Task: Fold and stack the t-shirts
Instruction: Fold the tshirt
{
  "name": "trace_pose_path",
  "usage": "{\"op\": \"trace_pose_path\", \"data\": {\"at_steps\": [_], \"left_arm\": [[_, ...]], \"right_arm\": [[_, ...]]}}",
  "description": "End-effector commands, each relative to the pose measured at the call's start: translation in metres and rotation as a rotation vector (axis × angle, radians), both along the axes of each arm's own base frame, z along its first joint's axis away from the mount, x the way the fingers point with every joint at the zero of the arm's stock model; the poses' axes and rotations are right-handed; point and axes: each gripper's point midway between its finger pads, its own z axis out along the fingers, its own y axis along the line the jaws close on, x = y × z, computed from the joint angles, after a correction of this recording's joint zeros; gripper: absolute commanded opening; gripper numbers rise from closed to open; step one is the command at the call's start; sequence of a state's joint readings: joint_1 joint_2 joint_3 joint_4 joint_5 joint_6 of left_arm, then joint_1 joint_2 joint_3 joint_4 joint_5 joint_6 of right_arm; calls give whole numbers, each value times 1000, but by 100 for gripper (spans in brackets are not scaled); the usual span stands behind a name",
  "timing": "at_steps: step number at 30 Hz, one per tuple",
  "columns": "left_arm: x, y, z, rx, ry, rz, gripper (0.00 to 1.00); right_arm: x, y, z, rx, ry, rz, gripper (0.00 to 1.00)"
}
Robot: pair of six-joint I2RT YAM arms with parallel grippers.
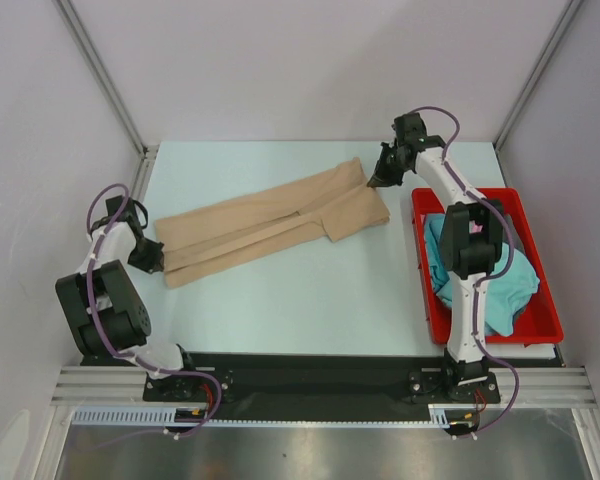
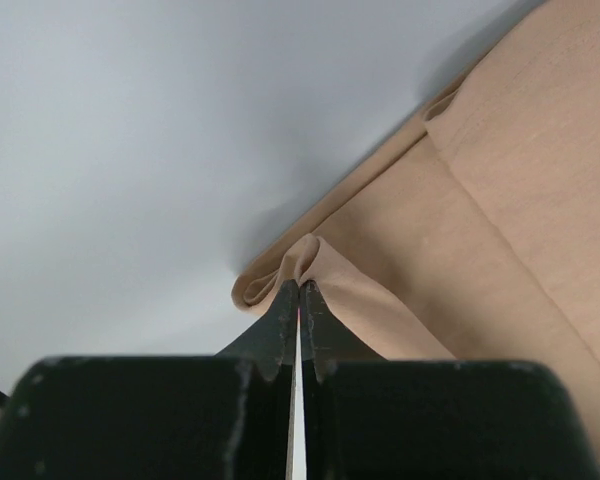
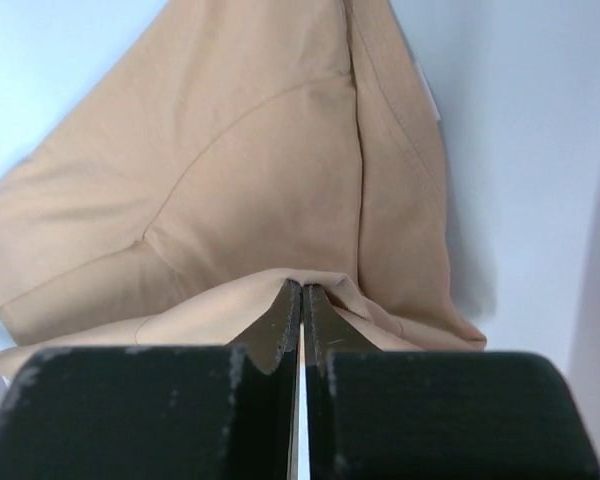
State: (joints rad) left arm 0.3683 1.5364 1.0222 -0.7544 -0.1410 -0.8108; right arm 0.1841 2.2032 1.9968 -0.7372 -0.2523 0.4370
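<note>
Tan tee [image 1: 270,225] is lying on the counter [image 1: 310,310] to the left of the red bin [image 1: 544,288]. It's folded into a long narrow strip that runs at a slant. One end sits just off the bin's far left corner, and the other is well away from the bin, over by the counter's left edge.

I've got my right hand [image 1: 377,180] on the end close to the bin. Its wrist cam shows the fingers pinched together on a bunched fold of tan cloth, with a curved seam and a hem spreading out beyond them.

My left hand [image 1: 152,262] is at the end farthest from the bin. It's also clamped tight on a little pucker at the shirt's corner, fingers nearly touching with cloth squeezed between them.

From above, the stretch of shirt between the two hands is pulled up into a taut ridge.

Inside the bin there's a teal tee [image 1: 515,285] in a crumpled heap, partly hidden behind my right arm.
</note>
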Motion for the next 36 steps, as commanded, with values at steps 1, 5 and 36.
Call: {"op": "trace_pose_path", "data": {"at_steps": [1, 5, 36], "left_arm": [[26, 8, 9, 22, -54, -29, 0], [34, 12, 7, 22, -55, -28, 0], [68, 28, -13, -1, 37, 3, 0]], "right_arm": [[22, -1, 15, 11, -61, -14, 0], [28, -1, 9, 16, -56, -16, 0], [58, 7, -28, 88, -41, -32, 1]]}}
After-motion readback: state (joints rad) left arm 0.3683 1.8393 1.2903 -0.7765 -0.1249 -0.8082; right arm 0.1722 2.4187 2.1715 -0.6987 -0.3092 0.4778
